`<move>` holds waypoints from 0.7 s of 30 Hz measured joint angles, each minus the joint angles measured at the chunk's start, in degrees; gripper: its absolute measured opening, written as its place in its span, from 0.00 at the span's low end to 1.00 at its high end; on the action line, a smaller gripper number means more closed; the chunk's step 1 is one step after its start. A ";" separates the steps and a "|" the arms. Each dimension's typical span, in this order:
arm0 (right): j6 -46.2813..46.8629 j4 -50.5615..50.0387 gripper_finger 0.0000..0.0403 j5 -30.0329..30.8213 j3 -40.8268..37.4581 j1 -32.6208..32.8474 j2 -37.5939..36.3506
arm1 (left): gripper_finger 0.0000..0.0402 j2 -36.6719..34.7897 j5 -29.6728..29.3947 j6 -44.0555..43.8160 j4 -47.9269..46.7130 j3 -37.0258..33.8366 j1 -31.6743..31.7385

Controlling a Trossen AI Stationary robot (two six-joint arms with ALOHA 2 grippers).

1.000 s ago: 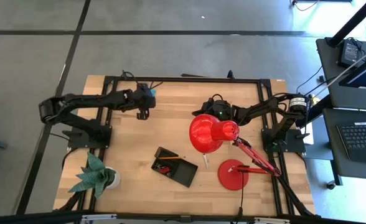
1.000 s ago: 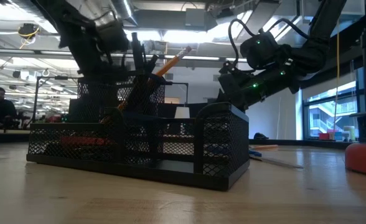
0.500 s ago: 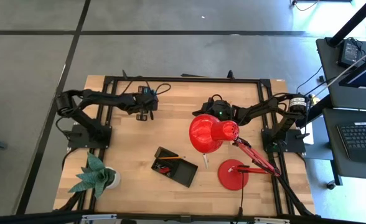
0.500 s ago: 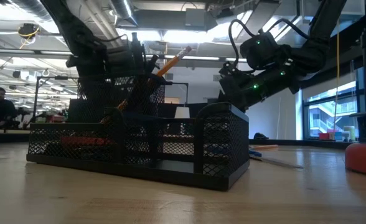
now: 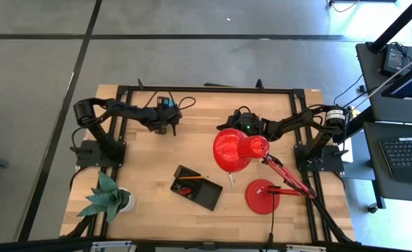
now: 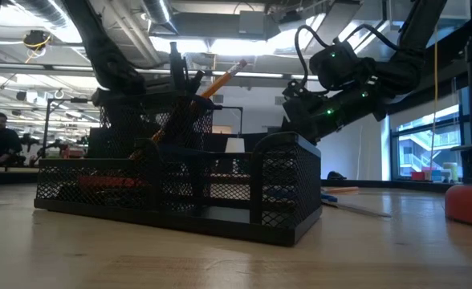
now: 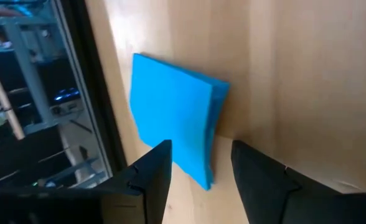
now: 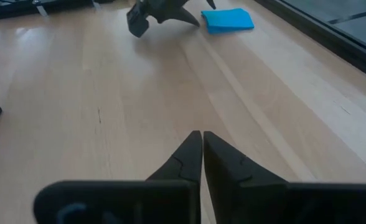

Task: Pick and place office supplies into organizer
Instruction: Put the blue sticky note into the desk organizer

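Observation:
A blue square sticky-note pad [image 7: 173,118] lies flat on the wooden table near its far edge [image 5: 165,103]. My left gripper [image 7: 201,171] stands open, slanting down at the pad from the near side, one finger on either side of the pad's near corner [image 7: 203,177]. My right gripper [image 8: 201,140] is shut with nothing in it, low over bare wood behind the lamp shade. The black mesh organizer [image 5: 197,186] stands near the table's front, with a pencil [image 6: 220,80] and pens leaning in its tall cup. My left gripper straddles the pad's near corner [image 7: 203,177] with open fingers [image 7: 153,165], slanting down from the near side. I cannot tell whether a finger touches the pad. The pad lies flat on the table.
A red desk lamp has its shade [image 5: 234,150] right of centre and its round base [image 5: 262,196] at the front right. A green paper plant [image 5: 108,196] stands at the front left. Thin loose items [image 6: 344,193] lie on the wood right of the organizer.
My left gripper has sunk toward the table at the blue pad and tipped further downward, while the arm behind it has folded lower. The pad has stayed where it was.

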 joint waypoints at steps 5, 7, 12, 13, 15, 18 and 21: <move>-0.03 -0.04 0.05 0.00 0.00 0.00 0.00 | 0.39 0.89 -0.66 -0.17 3.25 -0.11 0.16; -0.13 -0.13 0.05 0.00 -0.01 0.00 0.00 | 0.38 0.90 -0.25 -0.26 3.89 -0.11 0.18; -0.13 -0.24 0.05 0.00 0.00 0.00 0.00 | 0.35 0.92 1.15 -0.39 4.45 -0.11 0.38; -0.13 -0.24 0.05 0.00 0.00 0.00 0.00 | 0.34 0.87 1.77 -0.39 4.43 -0.11 0.64; -0.13 -0.27 0.05 0.00 0.00 0.00 0.00 | 0.33 0.91 3.08 -0.41 4.54 -0.11 1.33; -0.08 -0.33 0.05 0.00 0.00 0.00 0.00 | 0.31 1.81 3.53 -0.42 5.01 -0.03 2.20; -0.13 -0.75 0.05 0.00 -0.02 0.00 0.00 | 0.29 2.77 3.68 -0.44 5.56 0.09 2.65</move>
